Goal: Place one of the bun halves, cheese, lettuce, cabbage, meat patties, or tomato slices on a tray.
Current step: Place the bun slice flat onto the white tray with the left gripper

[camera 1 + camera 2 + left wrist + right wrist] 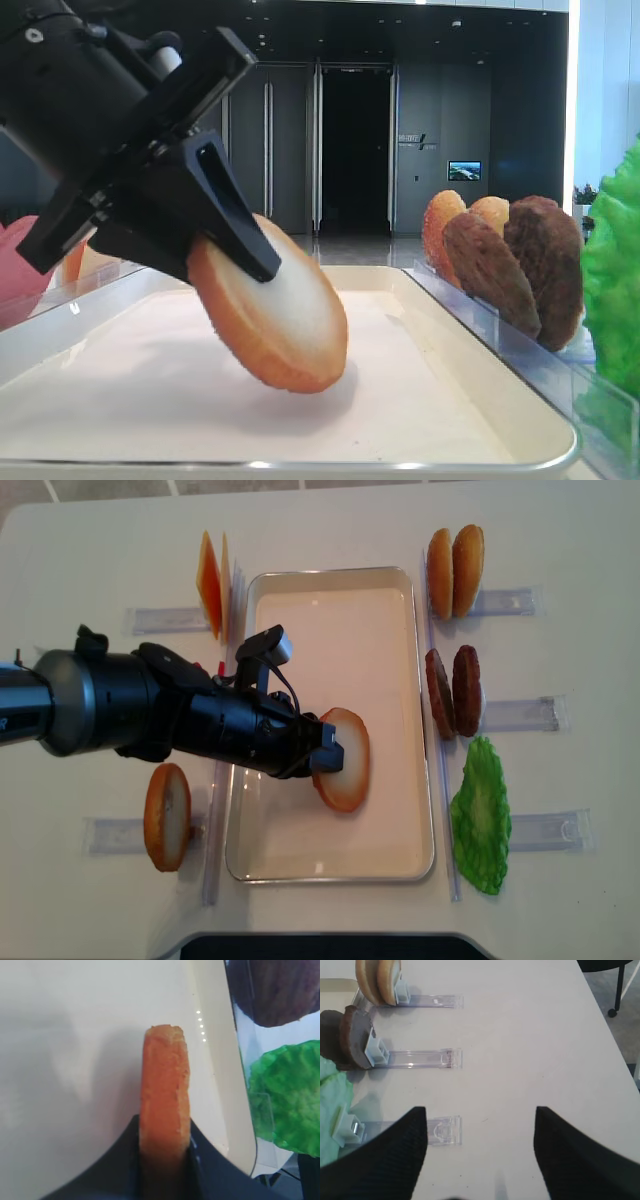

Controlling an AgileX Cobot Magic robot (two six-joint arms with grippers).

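White tray (262, 855) under left pincer (325, 752) clamping bun half (345, 765); right pincer (480, 1152) agape, base cropped.

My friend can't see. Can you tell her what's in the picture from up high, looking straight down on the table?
The left gripper is shut on a bun half, holding it tilted over the white tray. Right of the tray stand two golden pieces, two meat patties and green lettuce; left stand cheese slices and another bun half.

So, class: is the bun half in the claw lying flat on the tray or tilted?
Tilted. The bun half leans in the left claw, its lower edge near the tray.
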